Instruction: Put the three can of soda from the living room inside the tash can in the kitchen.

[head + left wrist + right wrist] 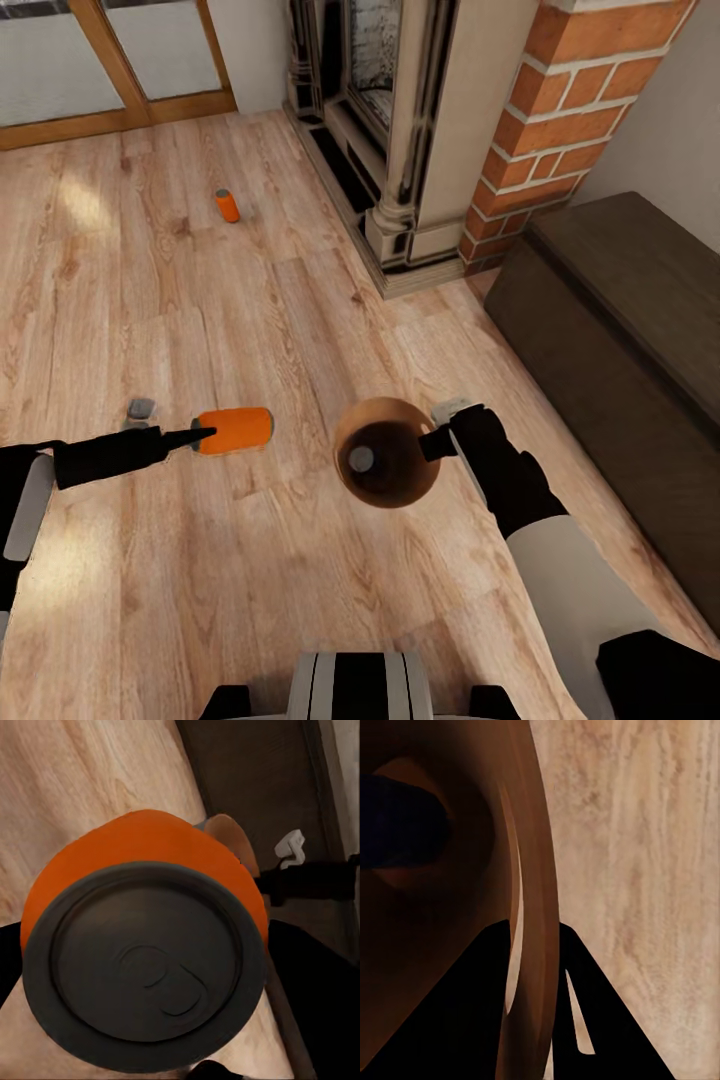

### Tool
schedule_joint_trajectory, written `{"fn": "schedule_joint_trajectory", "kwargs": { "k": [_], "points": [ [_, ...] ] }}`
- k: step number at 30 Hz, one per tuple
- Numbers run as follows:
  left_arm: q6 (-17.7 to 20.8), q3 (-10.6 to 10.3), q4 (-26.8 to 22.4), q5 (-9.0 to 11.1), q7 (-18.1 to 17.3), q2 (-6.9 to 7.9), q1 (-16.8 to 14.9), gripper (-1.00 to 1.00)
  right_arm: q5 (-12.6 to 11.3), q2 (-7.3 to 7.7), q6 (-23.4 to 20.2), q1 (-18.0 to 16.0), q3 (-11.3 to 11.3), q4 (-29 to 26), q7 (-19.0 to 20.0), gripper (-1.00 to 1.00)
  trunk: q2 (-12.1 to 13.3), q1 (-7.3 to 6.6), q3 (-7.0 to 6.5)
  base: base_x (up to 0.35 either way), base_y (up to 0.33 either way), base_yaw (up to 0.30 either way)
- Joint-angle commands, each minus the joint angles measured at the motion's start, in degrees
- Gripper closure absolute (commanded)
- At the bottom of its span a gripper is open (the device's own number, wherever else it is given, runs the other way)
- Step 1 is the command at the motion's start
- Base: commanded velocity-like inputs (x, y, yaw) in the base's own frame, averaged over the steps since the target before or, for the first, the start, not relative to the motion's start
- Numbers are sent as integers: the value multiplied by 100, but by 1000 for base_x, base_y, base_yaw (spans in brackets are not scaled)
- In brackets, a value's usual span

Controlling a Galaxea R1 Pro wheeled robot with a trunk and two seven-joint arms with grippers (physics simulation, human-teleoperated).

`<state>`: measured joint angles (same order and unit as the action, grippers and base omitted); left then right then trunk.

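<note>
Down at the bottom of the head view sits the robot's own grey-and-black trunk (362,690). Just above it, right of centre, the right claw (436,443) is clamped on the rim of the small round tapered bin with the brown wood-coloured inside (385,465); the right wrist view shows the two dark fingers (585,1020) straddling that thin brown wall (531,945). The bin is held up over the light wood plank floor (250,600), its mouth facing the camera, and a dark can with a silvery top (361,459) lies inside at its base.

Over at left of centre, the left claw (200,436) grips a bright orange cylindrical soda can (236,430), held on its side, pointing toward the bin, a small gap apart. In the left wrist view that can's dark round end (146,960) faces the lens.

Further off, upper left, a second small orange can (228,204) stands on the floor, well apart. Along the right edge runs the long low dark cabinet (620,340); beyond it the red-brick chimney (570,110) and dark carved fireplace (370,110). At the top left, wood-framed glass doors (110,60).
</note>
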<state>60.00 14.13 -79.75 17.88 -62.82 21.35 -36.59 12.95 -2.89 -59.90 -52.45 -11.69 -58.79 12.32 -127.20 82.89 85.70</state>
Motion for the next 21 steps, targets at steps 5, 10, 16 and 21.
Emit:
{"fn": "schedule_joint_trajectory", "kwargs": {
  "k": [5, 10, 16, 21],
  "points": [
    [0, -28, -73, 603, -53, 66, -1, 100, -126, -21, -10, -1, -17, 35, 17, 100, 0, 0, 0, 0, 0, 0],
    [0, -99, -92, 727, -59, -5, -98, 100, -126, -42, -10, -1, -59, 42, 10, 100, 0, 0, 0, 0, 0, 0],
    [0, -639, -69, 699, -8, -429, -247, 100, -126, -154, -10, -1, -74, 43, 0, 100, 0, 0, 0, 0, 0, 0],
    [0, -1385, -46, 574, 576, -959, -272, 100, -126, -222, -10, -2, -78, 43, -11, 100, 0, 0, 0, 0, 0, 0]
  ]
}}
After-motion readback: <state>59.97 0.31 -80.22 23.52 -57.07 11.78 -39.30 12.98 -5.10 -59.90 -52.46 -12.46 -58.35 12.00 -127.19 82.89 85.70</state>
